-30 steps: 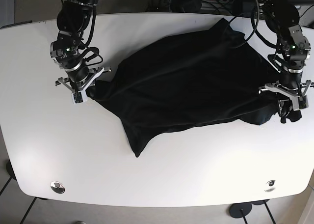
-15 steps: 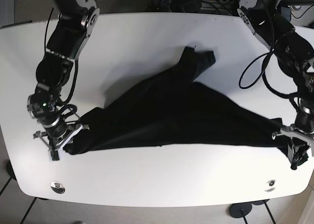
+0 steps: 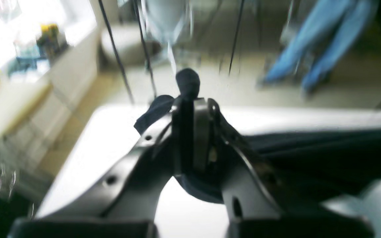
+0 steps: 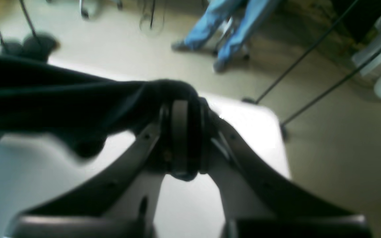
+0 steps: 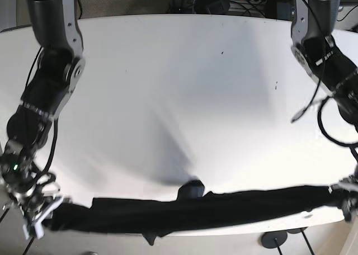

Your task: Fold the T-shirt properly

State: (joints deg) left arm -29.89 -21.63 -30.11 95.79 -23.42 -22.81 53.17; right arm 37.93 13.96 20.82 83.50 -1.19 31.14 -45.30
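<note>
Fabric of the T-shirt (image 5: 207, 210) is drawn out into one long dark band along the near edge of the bench (image 5: 179, 87), its long axis running straight from one tool to the other. The right tool (image 5: 34, 215), at the right of the base view, is closed on one end of the band; in the right wrist view the cloth (image 4: 61, 99) is seen bunched between its shut jaws (image 4: 184, 138). The left tool (image 5: 344, 196), at the far left of the base view, is clamped on the opposite end, with a tuft of cloth (image 3: 188, 82) poking up past its closed jaws (image 3: 193, 132). A small fold hangs from the band near its middle. Neither arm is nearer; the garment is shared between them. Any coming move is judged to depend on both ends being carried back over the bench together, across the band's long axis.
</note>
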